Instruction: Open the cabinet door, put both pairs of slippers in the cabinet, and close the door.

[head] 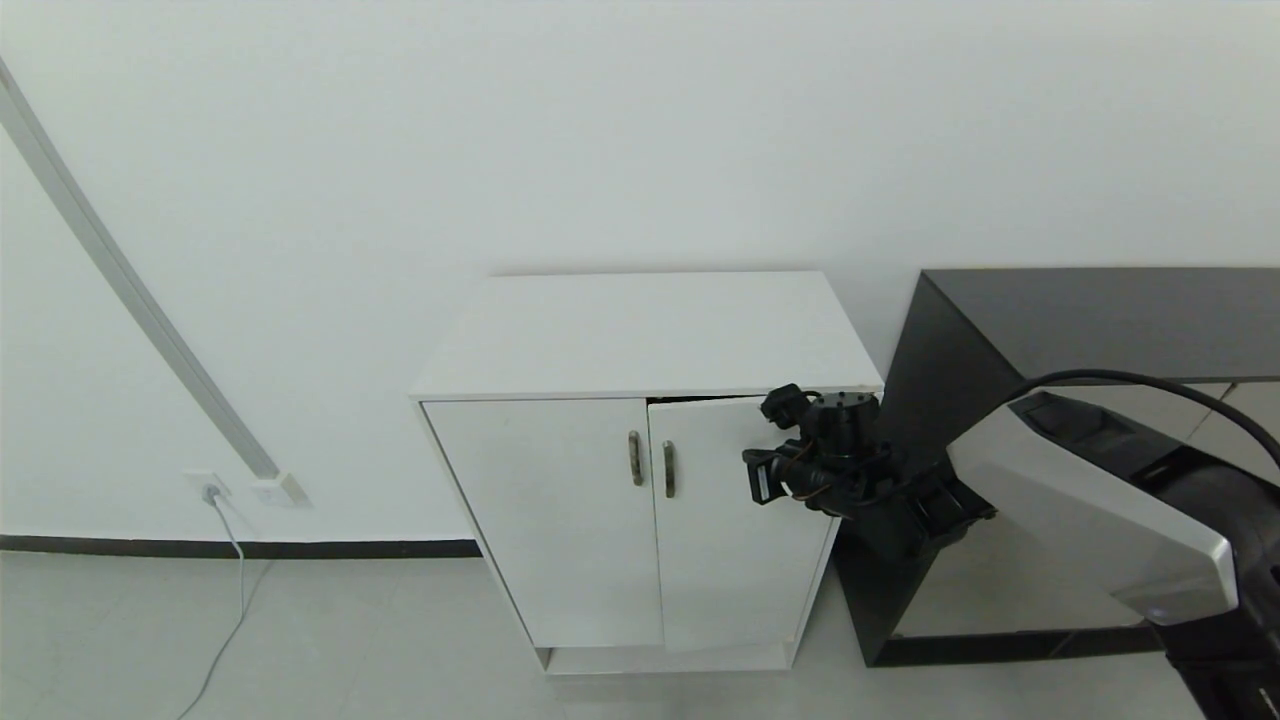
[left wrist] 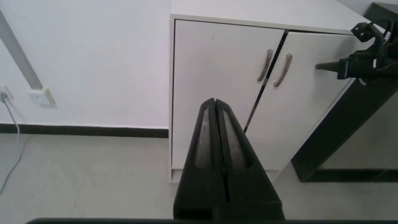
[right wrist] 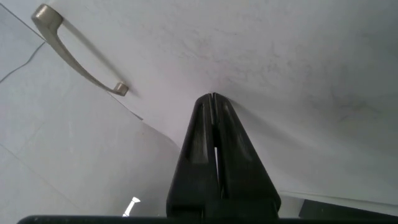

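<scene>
The white cabinet stands against the wall with two doors. Its left door is closed. Its right door is slightly ajar, with a dark gap along its top edge and beside the two metal handles. My right gripper is shut, its tips against the upper face of the right door, to the right of that door's handle. My left gripper is shut and holds nothing, hanging in front of the cabinet at a distance. The right gripper also appears in the left wrist view.
A black, glossy-fronted unit stands right beside the cabinet. On the wall to the left are a slanted cable duct and a socket with a cord running down to the grey floor.
</scene>
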Available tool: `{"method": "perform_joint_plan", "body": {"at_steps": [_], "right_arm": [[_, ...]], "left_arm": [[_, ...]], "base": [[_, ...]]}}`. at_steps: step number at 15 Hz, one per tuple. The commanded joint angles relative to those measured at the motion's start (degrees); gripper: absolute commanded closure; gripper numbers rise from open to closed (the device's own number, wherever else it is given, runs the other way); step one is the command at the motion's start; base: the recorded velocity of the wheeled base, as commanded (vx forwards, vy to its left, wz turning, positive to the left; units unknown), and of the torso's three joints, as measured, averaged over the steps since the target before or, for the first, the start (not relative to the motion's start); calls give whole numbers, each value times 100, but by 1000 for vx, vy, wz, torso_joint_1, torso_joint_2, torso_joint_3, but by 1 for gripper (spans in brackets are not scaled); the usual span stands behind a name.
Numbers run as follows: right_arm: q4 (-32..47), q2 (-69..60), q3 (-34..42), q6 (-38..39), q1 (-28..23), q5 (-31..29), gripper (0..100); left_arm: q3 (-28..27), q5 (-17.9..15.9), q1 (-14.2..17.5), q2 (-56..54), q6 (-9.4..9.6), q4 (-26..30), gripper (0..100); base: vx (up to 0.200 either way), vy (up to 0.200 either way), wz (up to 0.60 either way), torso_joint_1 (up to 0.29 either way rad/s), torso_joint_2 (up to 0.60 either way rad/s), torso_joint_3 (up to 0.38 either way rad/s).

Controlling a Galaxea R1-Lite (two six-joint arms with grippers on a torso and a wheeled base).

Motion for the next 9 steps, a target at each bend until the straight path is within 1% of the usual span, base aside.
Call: {"method": "perform_joint_plan", "body": {"at_steps": [1, 4, 5, 9], "right_arm": [[-2, 37, -90, -6, 3, 2, 100], [68, 160, -301, -6, 3, -33, 100], [138, 187, -389, -6, 3, -139, 100], [147, 196, -398, -6, 3, -148, 100]], "left_arm": [[-2, 2, 1, 4, -1, 2, 100], [-2, 2, 1, 4, -1, 2, 100], [-2, 2, -8, 4, -1, 2, 100], [-2, 2, 1, 4, -1, 2, 100]], "base": [[0, 0, 0, 0, 0, 0], [0, 0, 0, 0, 0, 0], [0, 0, 0, 0, 0, 0], [0, 0, 0, 0, 0, 0]]}}
